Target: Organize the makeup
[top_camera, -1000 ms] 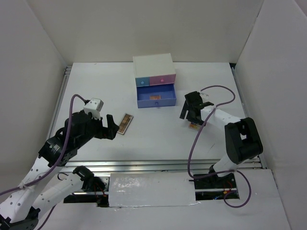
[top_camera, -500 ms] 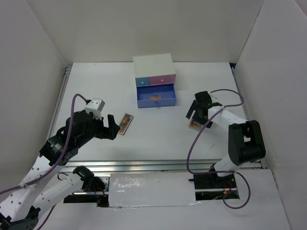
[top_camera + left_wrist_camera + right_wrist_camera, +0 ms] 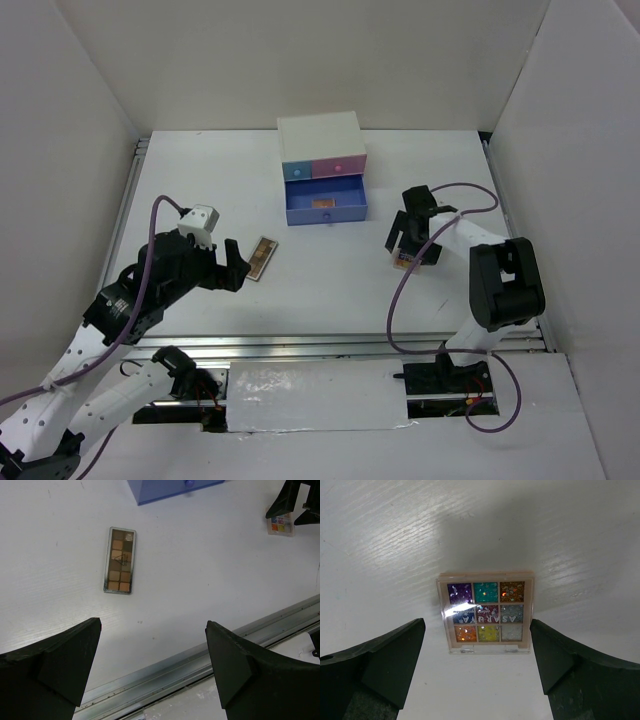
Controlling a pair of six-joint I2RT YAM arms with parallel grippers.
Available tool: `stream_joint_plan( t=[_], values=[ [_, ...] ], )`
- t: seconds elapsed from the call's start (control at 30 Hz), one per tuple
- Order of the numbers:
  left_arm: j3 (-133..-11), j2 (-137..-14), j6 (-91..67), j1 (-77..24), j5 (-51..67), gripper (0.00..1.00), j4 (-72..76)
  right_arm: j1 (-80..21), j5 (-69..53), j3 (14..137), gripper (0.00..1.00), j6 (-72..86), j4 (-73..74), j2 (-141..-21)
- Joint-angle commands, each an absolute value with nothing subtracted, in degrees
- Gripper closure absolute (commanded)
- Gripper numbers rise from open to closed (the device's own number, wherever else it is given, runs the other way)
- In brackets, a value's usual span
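A long brown eyeshadow palette [image 3: 262,258] lies flat on the white table, left of centre; the left wrist view shows it [image 3: 120,560] well ahead of my left gripper [image 3: 152,625]. That left gripper [image 3: 228,266] hovers open and empty just left of it. A square multicolour glitter palette [image 3: 404,262] lies on the right. My right gripper [image 3: 411,238] stands over it, open. In the right wrist view its fingers flank the multicolour palette [image 3: 486,612] on both sides without touching, the right gripper [image 3: 477,624] at its near edge. One other small makeup palette shows, in the open blue drawer.
A white drawer box [image 3: 322,140] stands at the back centre with its lower blue drawer [image 3: 326,212] pulled out and a small item inside. Metal rails [image 3: 320,345] run along the near table edge. White walls close in the left, right and back sides.
My right gripper has shifted slightly right and settled lower around the multicolour palette. The left arm and both palettes have not moved.
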State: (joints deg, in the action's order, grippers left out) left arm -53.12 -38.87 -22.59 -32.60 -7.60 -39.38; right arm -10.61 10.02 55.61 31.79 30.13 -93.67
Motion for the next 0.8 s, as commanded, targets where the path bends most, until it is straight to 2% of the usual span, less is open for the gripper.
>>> stream_joint_plan(
  t=[0.0,0.33,0.47,0.77],
  values=[
    [-53.3,-38.7,-21.8,-32.6,-7.1,0.01,-37.3,-9.7,10.3,57.0,0.05,29.8,33.8,-94.5],
    [-53.3,-39.0,-21.8,-32.6,-6.9,0.01,-37.2,-9.6,10.5,55.3,0.06,29.1,32.8,-91.9],
    [-53.3,-39.4,-21.8,-32.6,-7.0,0.00,-37.3,-9.7,10.6,57.0,0.07,28.8,36.6,-93.5],
    [-53.3,-39.8,-21.6,-32.5,-6.4,0.01,-37.2,-9.5,12.5,53.3,0.02,29.6,31.3,-83.7]
  ],
)
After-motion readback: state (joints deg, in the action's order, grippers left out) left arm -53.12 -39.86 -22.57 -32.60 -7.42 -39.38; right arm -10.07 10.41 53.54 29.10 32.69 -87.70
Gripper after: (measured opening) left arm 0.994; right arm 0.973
